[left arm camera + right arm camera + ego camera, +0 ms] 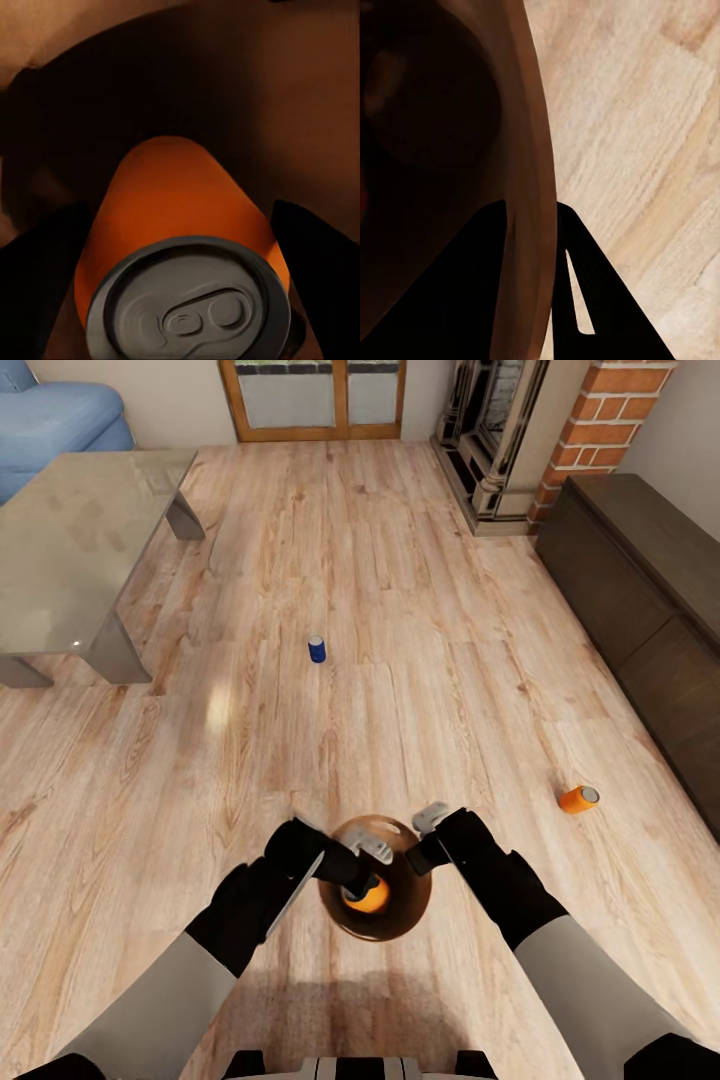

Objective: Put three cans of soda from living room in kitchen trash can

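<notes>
Soda cans are what we are gathering, and the nearest, an orange can (366, 897), sits inside the trash can (400, 925) directly in front of us, between our two arms. Our left gripper (362, 865) reaches down into the bin; in the left wrist view the orange can (184, 247) lies between its two dark fingers (45, 285), silver top toward the camera, and the fingers look close against its sides, so we read the claw as pinching that can. Our right gripper (428, 838) is at the far right part of the bin's rim. In the right wrist view its fingers (472, 292) straddle the coppery wall of the trash can (529, 187), one inside and one outside, pressed onto the wall.

Farther out on the wooden floor (400, 610), a second orange can (578, 799) stands upright toward the right, near the long dark cabinet (640, 590). Beyond that, a dark blue can (317, 649) stands upright in the open middle of the floor, well apart from the glass coffee table (70, 550) at the left.

At the far end we see the light-blue sofa (50, 420) in the left corner, the wood-framed glass doors (315, 398), and the brick fireplace (540, 430) at the right.
</notes>
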You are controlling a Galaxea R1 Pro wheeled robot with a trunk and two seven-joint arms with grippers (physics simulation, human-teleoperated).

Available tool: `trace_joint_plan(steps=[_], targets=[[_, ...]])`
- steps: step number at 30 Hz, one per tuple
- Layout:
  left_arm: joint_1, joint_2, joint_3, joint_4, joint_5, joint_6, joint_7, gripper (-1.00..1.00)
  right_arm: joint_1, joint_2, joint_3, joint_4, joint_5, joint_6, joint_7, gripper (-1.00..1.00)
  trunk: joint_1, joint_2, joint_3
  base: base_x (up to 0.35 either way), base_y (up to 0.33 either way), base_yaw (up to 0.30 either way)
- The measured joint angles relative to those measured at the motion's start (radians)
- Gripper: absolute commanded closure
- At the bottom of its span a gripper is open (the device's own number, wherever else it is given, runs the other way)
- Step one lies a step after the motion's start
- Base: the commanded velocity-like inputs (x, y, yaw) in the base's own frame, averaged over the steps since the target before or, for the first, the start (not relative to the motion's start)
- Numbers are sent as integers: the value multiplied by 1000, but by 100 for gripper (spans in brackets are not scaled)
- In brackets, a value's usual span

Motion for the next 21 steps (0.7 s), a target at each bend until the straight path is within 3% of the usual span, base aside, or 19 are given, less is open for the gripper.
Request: trace_joint_plan(steps=[18, 19, 21], targets=[[0, -1, -13, 53, 2, -3, 55, 100, 1, 9, 3, -5, -2, 0, -1, 100, 0, 0, 0, 0, 0, 0], [0, -1, -13, 53, 2, -3, 54, -100, 1, 10, 3, -6, -4, 1, 0, 100, 0, 0, 0, 0, 0, 0], [0, -1, -14, 53, 1, -5, 55, -100, 1, 10, 4, -7, -4, 1, 0, 100, 0, 0, 0, 0, 0, 0]])
